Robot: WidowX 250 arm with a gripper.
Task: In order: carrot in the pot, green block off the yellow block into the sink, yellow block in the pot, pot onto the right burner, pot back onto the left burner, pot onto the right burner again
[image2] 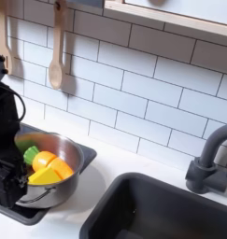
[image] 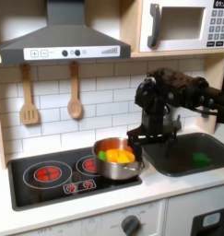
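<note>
White counter (image: 169,184): black stove top (image: 40,189) with 2 red burners, steel pot (image: 113,164) on its right burner, dark sink (image: 192,152) alongside.

A black, blocky, matte jointed arm (image: 173,97).

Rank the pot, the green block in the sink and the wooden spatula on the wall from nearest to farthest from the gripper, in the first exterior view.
1. The pot: right beside the gripper, on the burner nearer the sink.
2. The green block: in the sink, toward the first exterior view's right.
3. The wooden spatula: hanging on the tiled wall, far toward the first exterior view's left.
</note>
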